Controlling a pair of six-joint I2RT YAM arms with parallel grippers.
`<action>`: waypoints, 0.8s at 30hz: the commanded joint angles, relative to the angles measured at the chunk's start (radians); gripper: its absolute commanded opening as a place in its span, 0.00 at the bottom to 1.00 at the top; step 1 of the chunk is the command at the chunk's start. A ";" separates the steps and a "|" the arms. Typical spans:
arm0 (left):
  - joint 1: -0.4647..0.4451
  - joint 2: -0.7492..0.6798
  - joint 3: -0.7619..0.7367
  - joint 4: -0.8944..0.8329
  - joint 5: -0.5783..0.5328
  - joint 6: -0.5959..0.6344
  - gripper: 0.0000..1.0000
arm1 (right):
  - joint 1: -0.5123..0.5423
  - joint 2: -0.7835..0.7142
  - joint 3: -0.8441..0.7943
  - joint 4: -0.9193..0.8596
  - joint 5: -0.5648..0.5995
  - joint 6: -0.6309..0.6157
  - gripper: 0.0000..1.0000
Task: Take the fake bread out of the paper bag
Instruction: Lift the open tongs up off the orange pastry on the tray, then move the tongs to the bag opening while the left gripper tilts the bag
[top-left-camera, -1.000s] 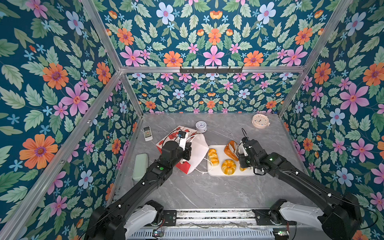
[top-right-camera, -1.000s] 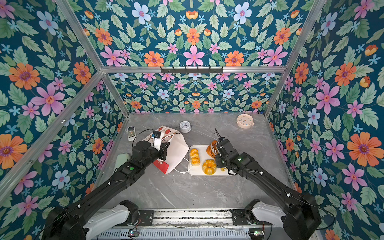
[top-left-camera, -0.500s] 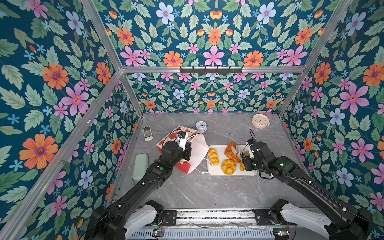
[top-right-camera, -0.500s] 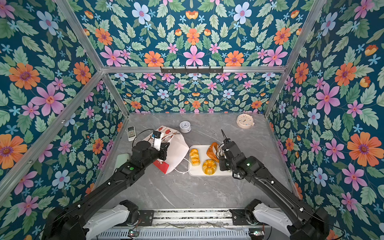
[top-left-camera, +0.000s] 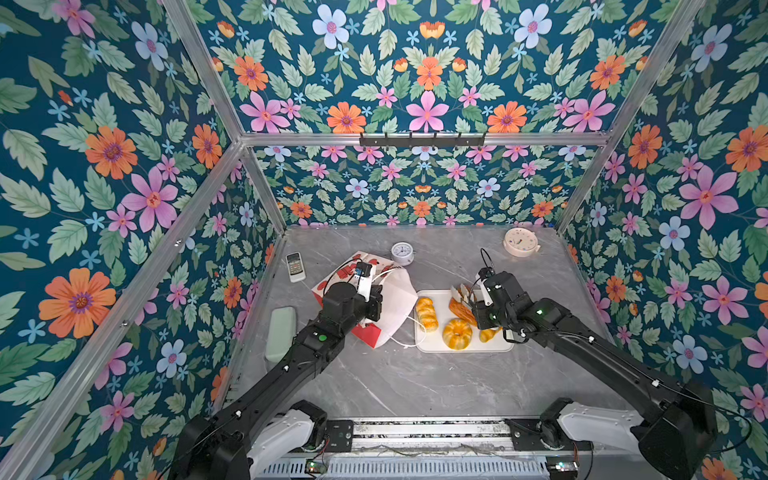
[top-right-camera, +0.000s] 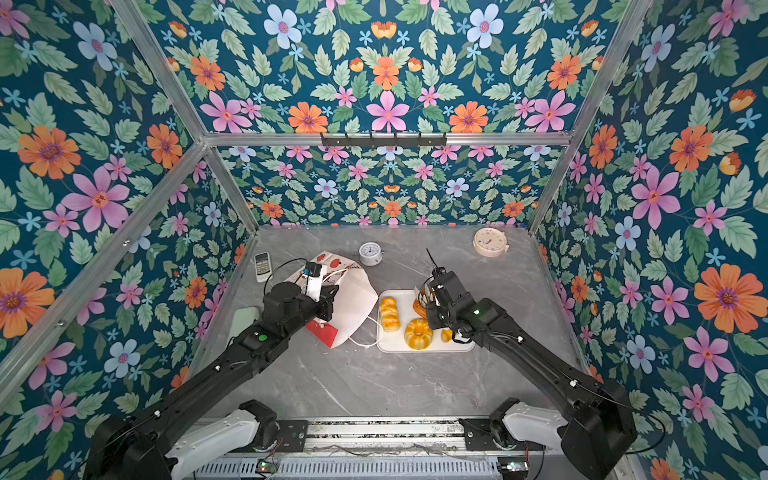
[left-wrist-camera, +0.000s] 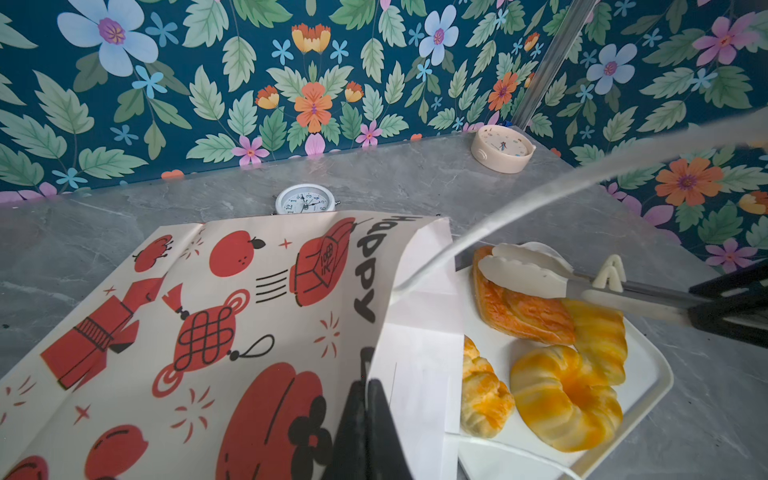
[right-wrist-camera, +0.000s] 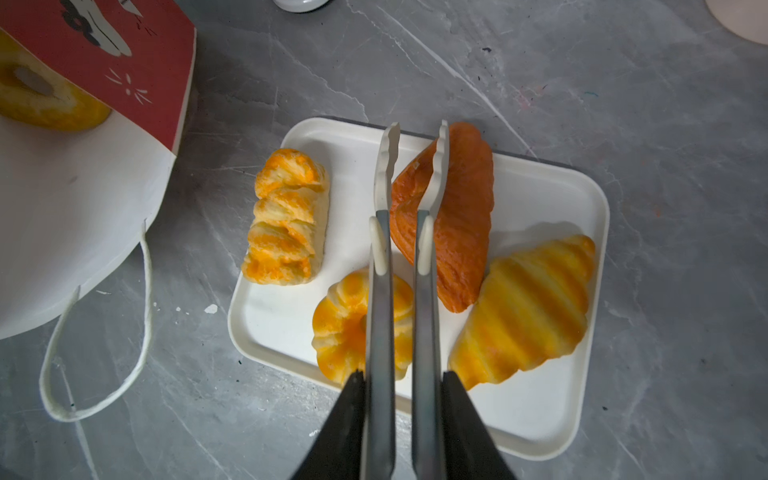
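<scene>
The paper bag (top-left-camera: 395, 299) lies on its side, red-printed, mouth towards the tray. My left gripper (left-wrist-camera: 366, 384) is shut on the bag's rim (left-wrist-camera: 376, 332). A ring bagel (right-wrist-camera: 41, 99) shows inside the bag. My right gripper (right-wrist-camera: 402, 376) holds metal tongs (right-wrist-camera: 381, 291). Their white tips (right-wrist-camera: 384, 166) stand slightly apart and empty above a brown triangular pastry (right-wrist-camera: 461, 216). Also on the white tray (right-wrist-camera: 540, 415) lie a twist loaf (right-wrist-camera: 286, 220), a fluted bun (right-wrist-camera: 340, 328) and a croissant (right-wrist-camera: 528, 299).
A small white clock (top-left-camera: 402, 252) stands just behind the bag, and a cream round clock (top-left-camera: 519, 242) sits at the back right. A remote (top-left-camera: 295, 267) and a pale green case (top-left-camera: 281, 332) lie along the left wall. The bag's cord handle (right-wrist-camera: 141, 332) trails on the table beside the tray.
My right arm has shifted slightly over the tray and the tongs' tips now hover empty above the brown pastry. The left arm and the bag have stayed put.
</scene>
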 joint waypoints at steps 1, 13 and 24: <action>0.001 0.005 0.007 0.019 0.013 -0.007 0.00 | 0.000 -0.019 -0.021 0.001 0.000 0.023 0.30; 0.001 0.005 0.012 0.005 0.016 0.000 0.00 | 0.001 -0.123 -0.083 -0.028 -0.001 0.053 0.30; 0.001 0.042 0.061 -0.105 0.007 0.031 0.00 | 0.094 -0.251 -0.098 0.247 -0.300 -0.063 0.31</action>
